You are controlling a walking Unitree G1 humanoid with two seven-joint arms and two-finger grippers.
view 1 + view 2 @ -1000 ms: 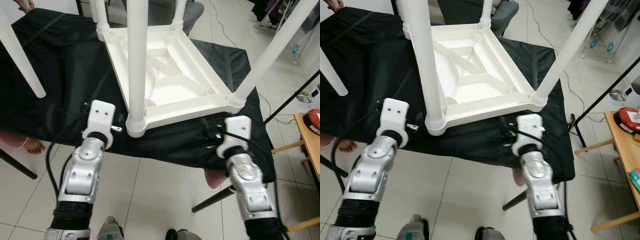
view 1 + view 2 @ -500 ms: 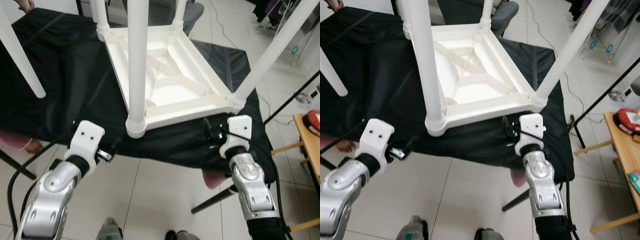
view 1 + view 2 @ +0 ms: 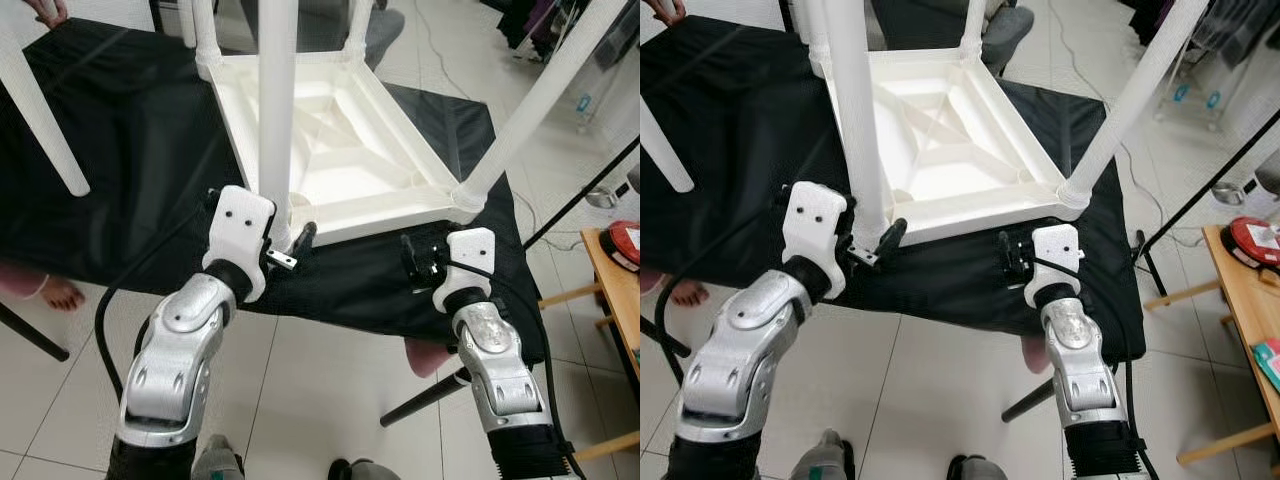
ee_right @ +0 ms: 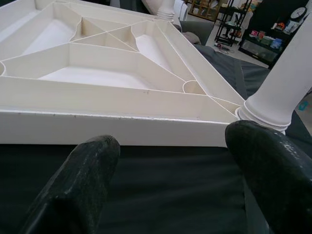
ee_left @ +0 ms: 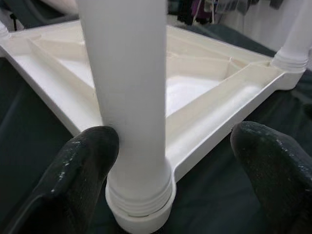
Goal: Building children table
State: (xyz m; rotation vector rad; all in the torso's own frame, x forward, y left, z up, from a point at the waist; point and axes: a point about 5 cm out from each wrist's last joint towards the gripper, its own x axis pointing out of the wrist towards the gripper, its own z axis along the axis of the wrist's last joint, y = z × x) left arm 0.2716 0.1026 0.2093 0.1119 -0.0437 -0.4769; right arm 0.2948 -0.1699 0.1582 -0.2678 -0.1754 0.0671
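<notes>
Closing my left hand in on the near leg

Swinging back in from the bench edge, my left hand (image 3: 290, 245) now sits right at the base of the near table leg (image 3: 276, 110), where half a second ago it hung low and away from the upturned children's table (image 3: 340, 160). In the left wrist view its fingers (image 5: 80, 161) are spread, one pad touching the side of the leg just above the threaded collar, the other well clear on the far side, so nothing is clamped yet.

My right hand (image 3: 412, 262) has barely shifted: it waits just beside the table frame's near rail, close to the near-right leg (image 3: 530, 110), fingers (image 4: 83, 175) parted and gripping nothing.

The table lies top-down on the black-draped bench (image 3: 120, 170), four legs standing up from its corners. Another loose white leg (image 3: 45, 120) hangs over the cloth well to the left of the table, with a person's hand (image 3: 48, 10) at the far edge.

I judge the return to the near leg means I am about to grasp it, likely to seat or tighten it in its socket.
</notes>
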